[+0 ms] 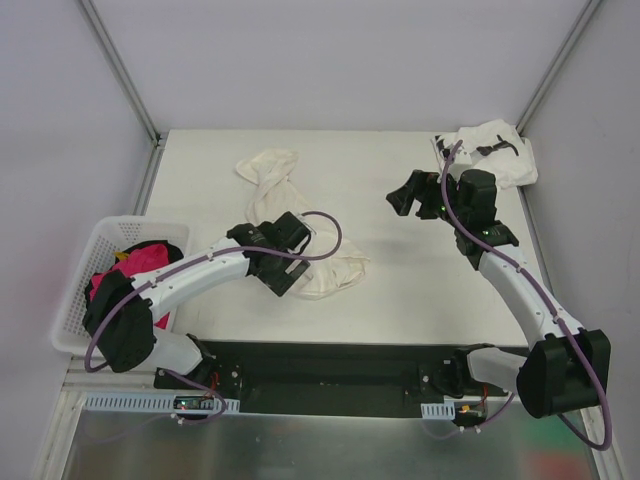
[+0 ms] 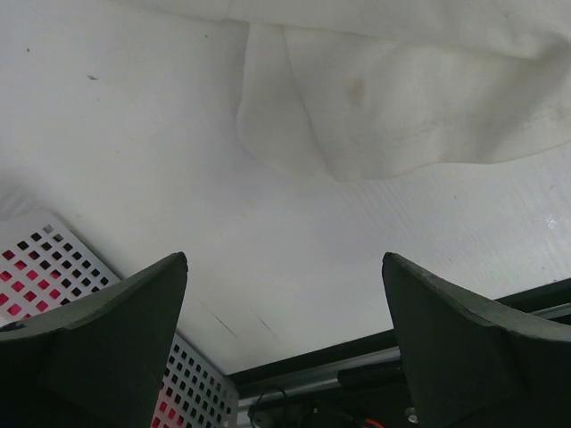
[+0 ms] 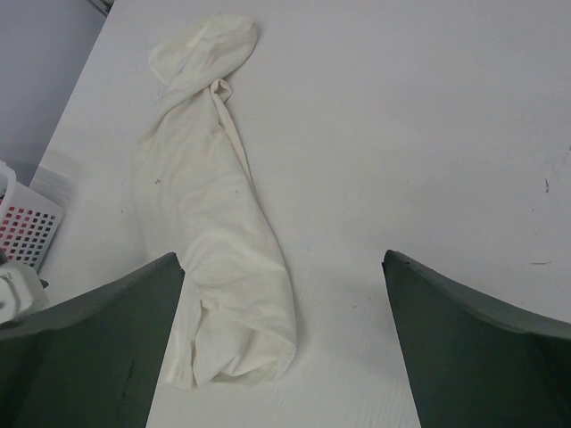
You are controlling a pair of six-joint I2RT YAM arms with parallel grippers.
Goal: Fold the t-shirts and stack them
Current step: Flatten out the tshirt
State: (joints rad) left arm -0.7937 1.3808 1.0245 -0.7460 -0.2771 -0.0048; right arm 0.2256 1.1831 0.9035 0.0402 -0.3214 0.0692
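I had left claw and right claw released, empty. The cream shirt lay crumpled at eleven o'clock and the printed shirt looked folded at one.

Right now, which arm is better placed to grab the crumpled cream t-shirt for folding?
Left. The left gripper hangs open right at the near end of the cream t-shirt, its hem just ahead of the fingers. The right gripper, also open, hangs off to the shirt's side, farther away.

A lab test cell: white table, plain walls, aluminium frame posts.
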